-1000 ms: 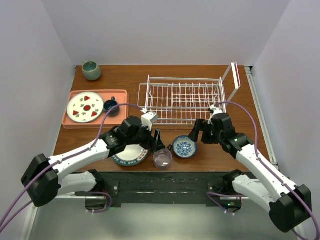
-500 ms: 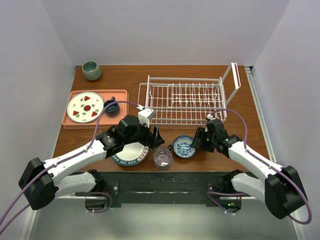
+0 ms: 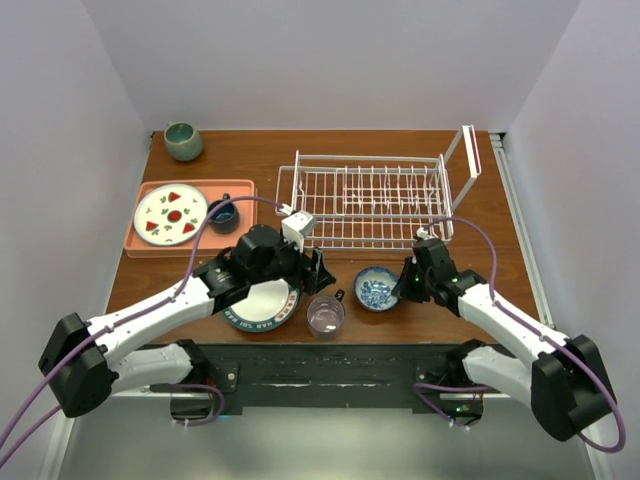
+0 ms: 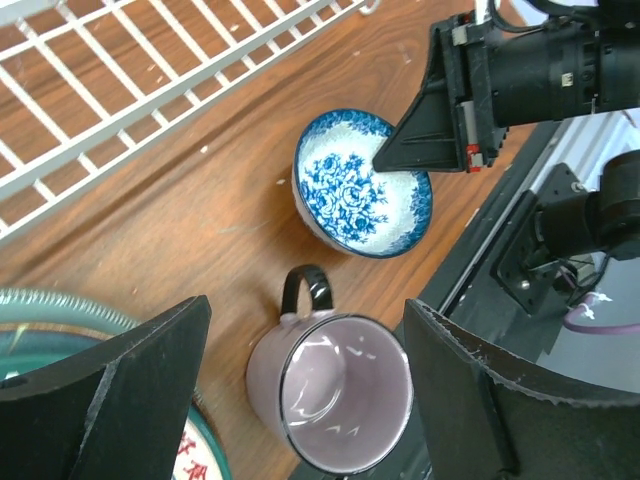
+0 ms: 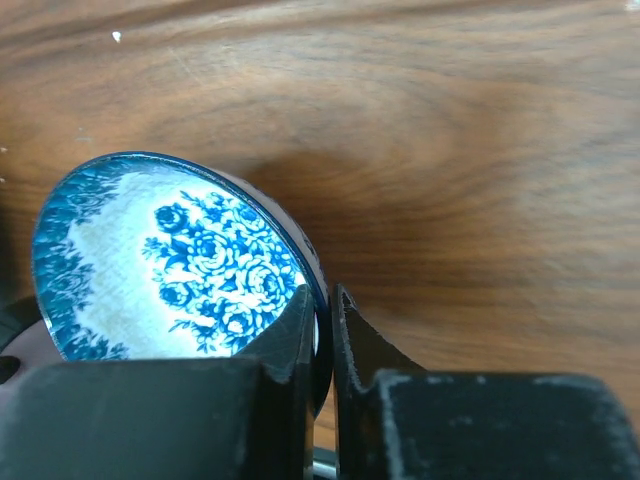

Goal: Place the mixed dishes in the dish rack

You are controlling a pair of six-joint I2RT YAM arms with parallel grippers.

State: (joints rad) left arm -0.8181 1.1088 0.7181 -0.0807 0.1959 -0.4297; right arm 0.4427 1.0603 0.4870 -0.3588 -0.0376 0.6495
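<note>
Since a second ago the right pincer has come down from beside the dish rack and clenched on the small blue-and-white patterned bowl. One finger sits inside the rim and the other outside it. The bowl has slid a little toward that pincer and now sits tilted, its flowered inside turned up and away from the fingers. Whether its foot still touches the worktop cannot be told. The left arm has eased slightly toward the rack.

The bowl reaches out ahead of the right pincer's fingertips, on the side facing the left arm. The rack lies beyond this pincer, farther from the arm bases and clear of the bowl.

The left pincer is released, its two fingers spread wide and gripping nothing. The clear pinkish glass mug stands upright directly below the gap between those fingers, with its dark handle pointing toward the bowl. Mug and bowl are near each other but apart. The large white plate with lettered teal rim lies flat under the left wrist, just behind this pincer.

Farther out to the left pincer's left is the flat salmon-pink tray carrying the white plate with red fruit marks. The round grey-green cup stands beyond it, in the far corner.
</note>
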